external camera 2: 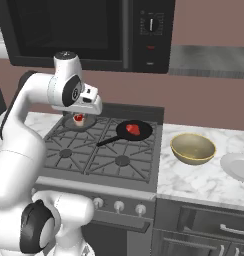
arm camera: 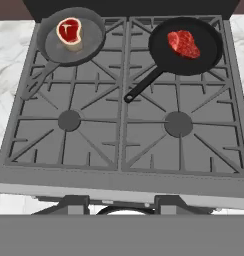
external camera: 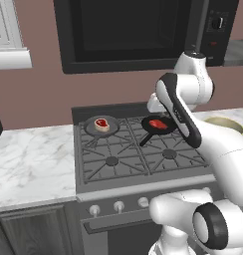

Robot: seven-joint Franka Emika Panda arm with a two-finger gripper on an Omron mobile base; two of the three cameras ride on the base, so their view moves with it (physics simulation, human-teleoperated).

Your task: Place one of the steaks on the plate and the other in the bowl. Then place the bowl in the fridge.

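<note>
Two steaks lie in pans at the back of the stove. One steak (arm camera: 69, 31) (external camera: 101, 124) with a pale fat rim sits in the grey pan (arm camera: 92, 44) at the back left. The other steak (arm camera: 183, 43) (external camera 2: 133, 129) rests in the black frying pan (arm camera: 206, 52) at the back right. My gripper (arm camera: 121, 204) hovers high over the stove's front, looking down, fingertips apart with nothing between them. The tan bowl (external camera 2: 193, 148) stands on the counter right of the stove, the light-grey plate (external camera 2: 237, 167) just beyond it. The fridge is out of view.
The grey stove top (arm camera: 121, 130) has bare burners at the front. The black pan's handle (arm camera: 144, 85) points toward the stove's middle. A dark microwave (external camera 2: 94, 30) hangs above the stove. Marble counter (external camera: 29, 159) lies to the left.
</note>
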